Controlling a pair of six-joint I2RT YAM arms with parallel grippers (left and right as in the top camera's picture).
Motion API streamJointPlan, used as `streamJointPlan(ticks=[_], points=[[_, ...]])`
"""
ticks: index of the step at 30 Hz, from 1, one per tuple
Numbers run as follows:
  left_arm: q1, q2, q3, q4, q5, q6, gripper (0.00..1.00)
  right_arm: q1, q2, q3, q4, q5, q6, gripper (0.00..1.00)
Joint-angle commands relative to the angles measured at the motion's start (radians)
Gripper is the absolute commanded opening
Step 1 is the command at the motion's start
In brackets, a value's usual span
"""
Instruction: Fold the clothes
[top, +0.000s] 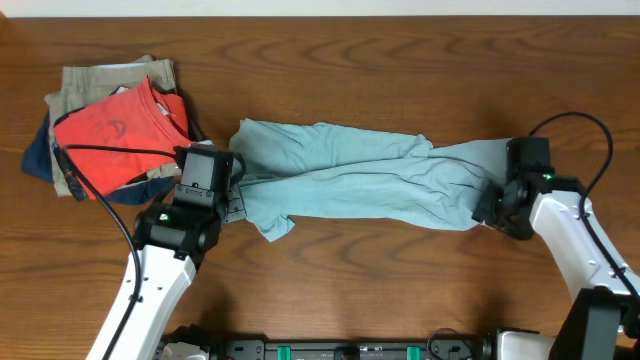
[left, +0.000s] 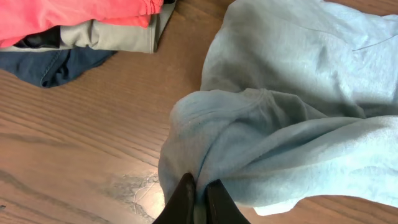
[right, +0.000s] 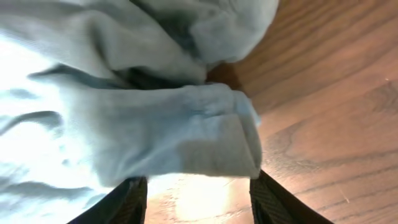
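Centre of overhead frame: pale light-blue wrinkled cotton garment (top: 350, 180) drawn lengthwise across wooden table (top: 400, 60). Your left gripper (left: 198, 186) is clamped narrow on its left end, likely anchoring it. Your right gripper (right: 196, 185) stands wide, straddling the right hem, gripping nothing yet.

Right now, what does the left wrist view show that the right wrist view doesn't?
Left wrist only: the left fingers pinched shut on the light-blue garment, plus a pile of red, khaki and navy clothes. Right wrist only: the right fingers standing open, a garment end just ahead of them. Both: the garment on the wooden table.
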Motion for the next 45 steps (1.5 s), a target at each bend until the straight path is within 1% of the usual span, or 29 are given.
streamJointPlan(ticks=[1,8,15,18,20,21,22,24,27,30,33,36,41,45], points=[[0.005,-0.007,0.013,-0.003,-0.023,0.012,0.06,-0.029,-0.006,0.061,0.002,-0.019,0.019,0.50],[0.005,-0.007,0.013,-0.003,-0.023,0.012,0.06,-0.055,-0.005,0.051,0.012,-0.013,0.031,0.47],[0.005,-0.007,0.013,-0.003,-0.023,0.012,0.06,-0.055,-0.005,-0.011,0.013,-0.011,0.031,0.47],[0.005,-0.007,0.013,-0.003,-0.023,0.012,0.06,-0.055,-0.005,-0.051,0.036,-0.011,0.031,0.47],[0.005,-0.007,0.013,-0.003,-0.023,0.012,0.06,-0.055,-0.005,-0.074,0.071,-0.011,0.031,0.45],[0.005,-0.007,0.013,-0.003,-0.023,0.012,0.06,-0.055,-0.005,-0.083,0.088,-0.011,0.031,0.41],[0.005,-0.007,0.013,-0.003,-0.023,0.012,0.06,-0.055,-0.005,-0.087,0.099,-0.011,0.032,0.31],[0.005,-0.007,0.013,-0.003,-0.023,0.012,0.06,-0.057,-0.005,-0.084,0.103,-0.008,0.032,0.02],[0.005,-0.007,0.013,-0.003,-0.023,0.012,0.06,-0.060,-0.008,-0.058,0.089,-0.009,0.032,0.01],[0.005,-0.007,0.013,-0.002,-0.023,0.012,0.06,-0.068,-0.019,0.002,0.038,-0.009,0.022,0.01],[0.005,-0.010,0.018,-0.003,-0.023,0.013,0.06,-0.080,-0.040,0.097,-0.045,-0.008,-0.026,0.01],[0.005,-0.018,0.064,-0.007,-0.023,0.035,0.06,-0.100,-0.060,0.227,-0.140,-0.008,-0.092,0.01],[0.011,-0.030,0.232,-0.031,-0.023,0.072,0.06,-0.174,-0.071,0.457,-0.296,-0.009,-0.127,0.02],[0.049,-0.031,0.392,-0.074,-0.011,0.072,0.06,-0.246,-0.072,0.636,-0.409,-0.055,-0.205,0.01]])
